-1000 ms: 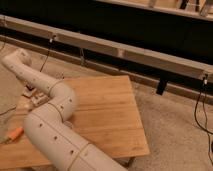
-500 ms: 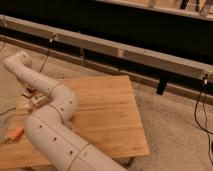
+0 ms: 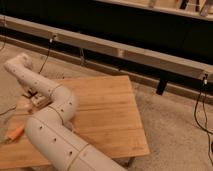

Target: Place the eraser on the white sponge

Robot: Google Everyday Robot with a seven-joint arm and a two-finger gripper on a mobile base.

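Camera view: arm [image 3: 55,107] reaching over wooden table [image 3: 107,117].
Gripper [image 3: 36,97] low at table's left, fingers closed (contents hidden); eraser, white sponge not discernible; orange stick [image 3: 15,133] lies nearer, apart.

White tubular arm [image 3: 55,120], dotted holes, small hand [image 3: 36,98]

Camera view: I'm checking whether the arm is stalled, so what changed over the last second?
The arm moved slightly lower. The pincer stays shut at the left of the wooden table, and the orange stick lies where it was.
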